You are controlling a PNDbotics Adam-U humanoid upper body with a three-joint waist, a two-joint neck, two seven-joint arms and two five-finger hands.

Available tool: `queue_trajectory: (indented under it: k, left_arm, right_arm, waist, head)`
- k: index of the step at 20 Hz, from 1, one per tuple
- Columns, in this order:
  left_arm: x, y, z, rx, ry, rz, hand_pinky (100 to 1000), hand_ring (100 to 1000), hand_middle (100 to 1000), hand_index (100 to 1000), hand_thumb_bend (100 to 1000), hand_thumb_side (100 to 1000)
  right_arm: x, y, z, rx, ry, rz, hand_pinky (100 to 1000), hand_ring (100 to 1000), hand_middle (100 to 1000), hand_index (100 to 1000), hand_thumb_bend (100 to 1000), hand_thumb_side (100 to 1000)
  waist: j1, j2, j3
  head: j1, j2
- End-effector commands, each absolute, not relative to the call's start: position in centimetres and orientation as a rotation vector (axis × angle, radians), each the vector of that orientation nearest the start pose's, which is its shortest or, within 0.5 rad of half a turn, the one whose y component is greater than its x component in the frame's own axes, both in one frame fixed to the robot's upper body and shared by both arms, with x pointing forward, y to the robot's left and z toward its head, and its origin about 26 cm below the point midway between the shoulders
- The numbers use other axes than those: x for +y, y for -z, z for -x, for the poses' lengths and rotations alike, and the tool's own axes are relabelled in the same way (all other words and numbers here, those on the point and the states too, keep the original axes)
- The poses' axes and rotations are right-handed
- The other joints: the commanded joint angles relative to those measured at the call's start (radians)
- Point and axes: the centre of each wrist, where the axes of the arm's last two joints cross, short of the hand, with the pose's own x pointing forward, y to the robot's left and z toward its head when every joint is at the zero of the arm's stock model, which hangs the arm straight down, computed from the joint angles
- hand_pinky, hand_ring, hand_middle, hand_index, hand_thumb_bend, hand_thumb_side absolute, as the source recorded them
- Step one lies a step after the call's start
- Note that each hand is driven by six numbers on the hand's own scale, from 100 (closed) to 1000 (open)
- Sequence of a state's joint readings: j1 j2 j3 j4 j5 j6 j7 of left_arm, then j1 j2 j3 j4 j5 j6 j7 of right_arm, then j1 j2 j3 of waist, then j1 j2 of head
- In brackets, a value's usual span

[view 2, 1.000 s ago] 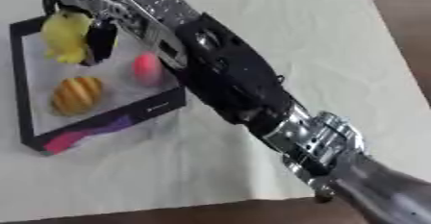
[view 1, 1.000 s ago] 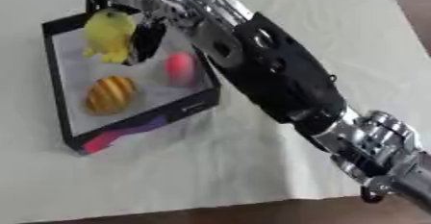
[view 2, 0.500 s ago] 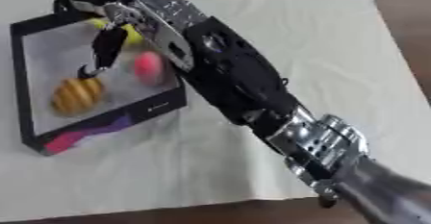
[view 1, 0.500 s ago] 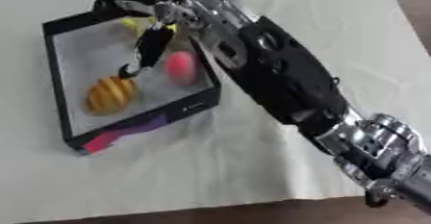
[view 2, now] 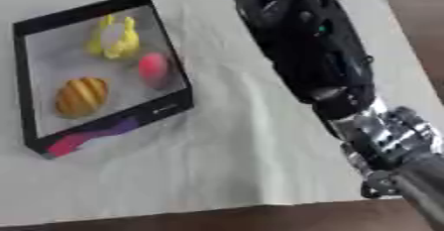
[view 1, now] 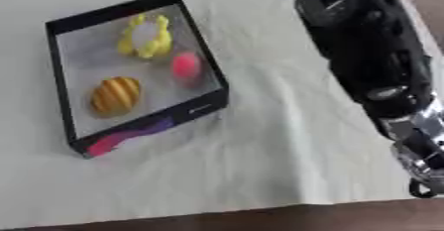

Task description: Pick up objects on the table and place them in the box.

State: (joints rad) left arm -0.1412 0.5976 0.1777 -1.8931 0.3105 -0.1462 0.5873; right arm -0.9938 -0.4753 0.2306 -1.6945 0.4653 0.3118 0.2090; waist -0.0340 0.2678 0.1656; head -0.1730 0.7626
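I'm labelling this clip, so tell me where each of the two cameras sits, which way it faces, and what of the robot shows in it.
Left eye view: in the robot's head, looking down at the box on the pale cloth; the black right arm runs down the right side, its hand out of view.
Right eye view: beside it in the head, same downward look; the right arm sits nearer the middle.
Shared: both show the box holding a yellow toy, a pink object and an orange ridged object.
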Motion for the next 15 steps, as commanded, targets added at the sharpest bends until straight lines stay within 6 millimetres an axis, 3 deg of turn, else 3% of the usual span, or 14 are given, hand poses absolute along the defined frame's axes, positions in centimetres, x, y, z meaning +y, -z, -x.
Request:
queue_trajectory:
  k: [1,5,10,15]
  left_arm:
    - [37.2,-19.7,-28.5,-2.263,-0.362,-0.577,767,830,843,851,477,620]
    - [37.0,-19.5,-28.6,-2.255,-0.354,-0.563,766,831,843,851,475,623]
    - [37.0,-19.4,-28.6,-2.248,-0.346,-0.558,766,831,844,852,474,625]
    - [36.8,-19.2,-28.6,-2.246,-0.354,-0.542,766,832,845,852,474,627]
  right_arm:
    - [-21.4,-36.9,-33.8,-2.237,-0.785,0.720,823,771,761,886,318,386]
    - [-25.4,-35.9,-32.2,-2.270,-0.581,0.625,818,758,734,874,441,303]
    - [-29.2,-32.6,-31.0,-2.239,-0.335,0.494,813,760,733,877,408,311]
    - [-30.7,-29.5,-30.9,-2.224,-0.117,0.422,824,802,772,896,389,342]
  waist:
    - [0.014,-0.036,-0.005]
    - [0.016,-0.034,-0.014]
    - [0.023,-0.029,-0.020]
    - [0.033,-0.025,-0.022]
  head:
    - [0.017,0.006]
    - [0.032,0.007]
    - [0.049,0.004]
    - [0.054,-0.008]
